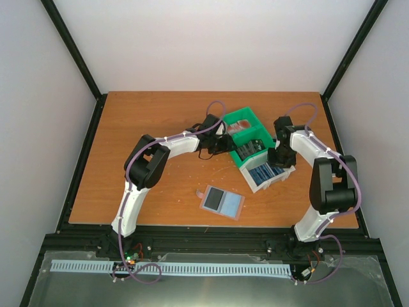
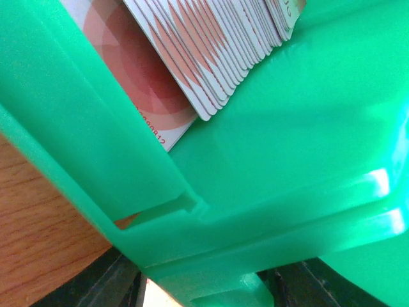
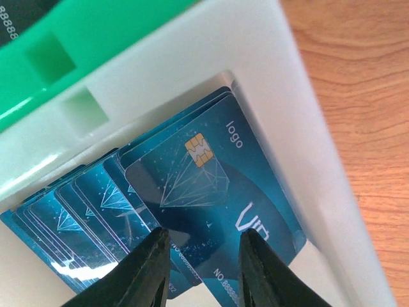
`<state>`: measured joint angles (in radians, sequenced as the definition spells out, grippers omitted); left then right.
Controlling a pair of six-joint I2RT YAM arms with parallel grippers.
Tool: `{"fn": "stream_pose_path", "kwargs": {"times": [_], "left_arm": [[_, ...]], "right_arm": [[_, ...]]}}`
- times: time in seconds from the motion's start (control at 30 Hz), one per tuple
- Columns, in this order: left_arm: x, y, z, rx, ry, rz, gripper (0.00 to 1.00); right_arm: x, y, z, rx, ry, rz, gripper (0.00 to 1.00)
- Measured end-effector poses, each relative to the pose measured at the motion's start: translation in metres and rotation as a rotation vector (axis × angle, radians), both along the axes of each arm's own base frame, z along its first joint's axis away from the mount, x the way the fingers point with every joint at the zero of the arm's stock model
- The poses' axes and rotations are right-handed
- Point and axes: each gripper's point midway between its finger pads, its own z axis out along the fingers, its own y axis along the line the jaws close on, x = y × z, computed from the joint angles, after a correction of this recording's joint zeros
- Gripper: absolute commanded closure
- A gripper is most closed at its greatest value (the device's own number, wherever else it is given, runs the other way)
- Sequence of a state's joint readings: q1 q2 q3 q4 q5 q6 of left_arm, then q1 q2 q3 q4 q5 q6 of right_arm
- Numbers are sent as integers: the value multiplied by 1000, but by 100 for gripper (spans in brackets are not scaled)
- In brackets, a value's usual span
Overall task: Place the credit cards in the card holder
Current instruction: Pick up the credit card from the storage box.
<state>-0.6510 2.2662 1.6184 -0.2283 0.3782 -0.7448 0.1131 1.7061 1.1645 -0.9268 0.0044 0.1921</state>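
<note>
The card holder [image 1: 222, 201] lies open on the table in front of the tray, its grey-blue inside facing up. Credit cards stand in a green-and-white tray [image 1: 238, 118]: red-and-white cards [image 2: 211, 57] at the far end, dark ones [image 1: 252, 150] in the middle, blue cards [image 3: 211, 192] in the white near compartment. My left gripper [image 2: 211, 278] is at the tray's left side, with the green wall filling the gap between its dark fingers [image 2: 121, 278]. My right gripper [image 3: 204, 235] hovers open just over the top blue card, a fingertip [image 3: 156, 256] on each side.
The tray sits at an angle at the table's middle right. The white compartment wall [image 3: 300, 115] runs close to the right of the blue stack. Black frame posts and rails border the wooden table [image 1: 140, 128].
</note>
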Motion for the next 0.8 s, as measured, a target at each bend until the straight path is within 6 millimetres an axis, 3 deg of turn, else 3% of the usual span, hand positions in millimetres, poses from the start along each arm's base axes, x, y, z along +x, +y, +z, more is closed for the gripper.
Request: {"fn": "stream_pose_path", "kwargs": {"times": [0.3, 0.8], "left_arm": [[-1, 0, -1, -3, 4, -3, 48], [-1, 0, -1, -7, 6, -5, 48]], "right_arm": [[6, -10, 14, -47, -63, -7, 79], [5, -19, 8, -174, -65, 45, 86]]}}
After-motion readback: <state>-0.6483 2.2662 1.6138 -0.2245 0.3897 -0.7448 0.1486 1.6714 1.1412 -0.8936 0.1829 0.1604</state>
